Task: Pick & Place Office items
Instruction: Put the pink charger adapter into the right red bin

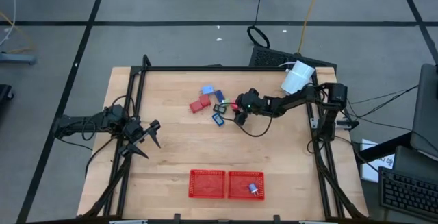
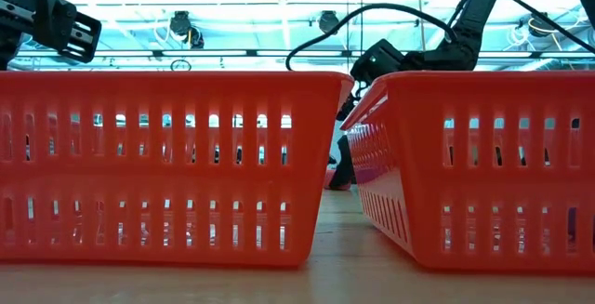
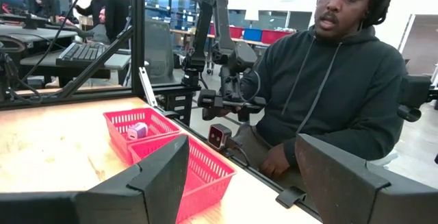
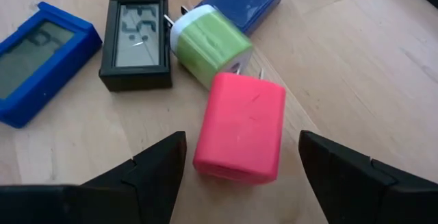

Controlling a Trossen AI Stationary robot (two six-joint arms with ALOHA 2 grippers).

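Only one small item (image 1: 252,188) sits in the right red tray (image 1: 245,176), the other office items (image 1: 209,98) still lie mid-bench, and the right claw (image 4: 239,159) hangs apart over a pink plug (image 4: 241,127).

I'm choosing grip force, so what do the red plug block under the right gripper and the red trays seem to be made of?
The red plug block looks like hard moulded plastic with a smooth, slightly satin shell and rounded edges; metal prongs show at its far end. The red trays look like thin, glossy injection-moulded plastic, given their slotted walls. The right gripper is open above the block.
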